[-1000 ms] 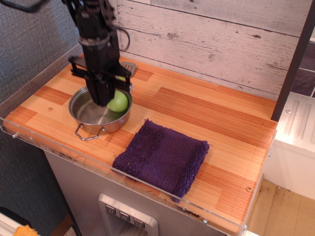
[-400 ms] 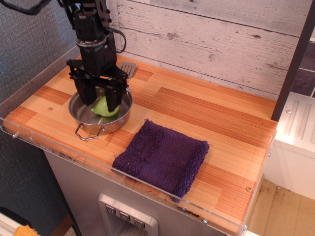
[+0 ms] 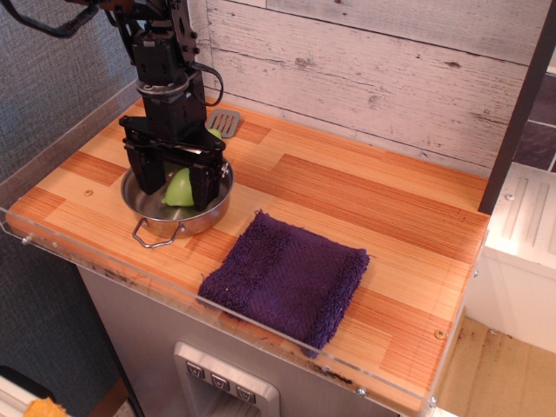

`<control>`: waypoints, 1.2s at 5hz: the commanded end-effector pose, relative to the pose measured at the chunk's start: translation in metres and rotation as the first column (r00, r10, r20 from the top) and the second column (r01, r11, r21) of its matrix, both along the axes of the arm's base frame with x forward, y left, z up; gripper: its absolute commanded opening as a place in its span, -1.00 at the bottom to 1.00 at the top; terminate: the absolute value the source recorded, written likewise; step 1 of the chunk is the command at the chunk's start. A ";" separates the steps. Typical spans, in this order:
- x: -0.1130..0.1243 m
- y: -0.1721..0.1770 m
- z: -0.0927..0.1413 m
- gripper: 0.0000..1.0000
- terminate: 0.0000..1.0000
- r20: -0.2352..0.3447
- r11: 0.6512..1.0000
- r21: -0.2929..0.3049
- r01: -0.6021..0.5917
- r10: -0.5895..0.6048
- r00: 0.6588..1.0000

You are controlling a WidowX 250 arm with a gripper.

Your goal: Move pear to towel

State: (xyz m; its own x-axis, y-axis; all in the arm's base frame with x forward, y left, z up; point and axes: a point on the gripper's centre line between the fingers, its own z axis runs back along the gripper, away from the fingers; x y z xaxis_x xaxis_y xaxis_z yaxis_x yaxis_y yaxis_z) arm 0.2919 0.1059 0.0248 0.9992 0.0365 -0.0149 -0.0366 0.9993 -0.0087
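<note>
In the single view, a steel pot (image 3: 178, 207) sits near the left end of the wooden table (image 3: 365, 187), its wire handle turned toward the front edge. Inside the pot is the pear (image 3: 180, 189), light green, seen between the two dark fingers of the gripper (image 3: 178, 182). The gripper comes down from above into the pot, one finger on either side of the pear, pinching it. The pear's rounded body is low and wide, and it narrows toward the lower left, so its long axis lies closer to flat than upright; whether its underside touches the pot floor cannot be told. Behind the arm, the grey head of a spatula (image 3: 225, 122) lies on the table near the plank wall. The towel (image 3: 287, 276), dark purple and fuzzy, lies flat toward the front edge, just right of the pot and apart from it, with nothing on it
</note>
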 end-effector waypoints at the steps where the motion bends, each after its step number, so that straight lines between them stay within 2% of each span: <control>1: 0.014 0.014 0.002 1.00 -1.00 0.030 0.999 0.038 -0.020 0.019 0.999; 2: 0.019 0.012 0.002 -1.00 -1.00 0.043 0.999 0.035 -0.016 0.015 0.999; 3: 0.021 -0.003 0.017 -1.00 -1.00 0.073 0.999 0.037 0.025 -0.028 0.997; 5: 0.021 -0.042 0.074 -1.00 -1.00 0.179 0.997 0.031 0.070 -0.074 0.981; 6: 0.005 -0.077 0.076 -1.00 -1.00 0.139 0.995 0.025 0.092 -0.094 0.986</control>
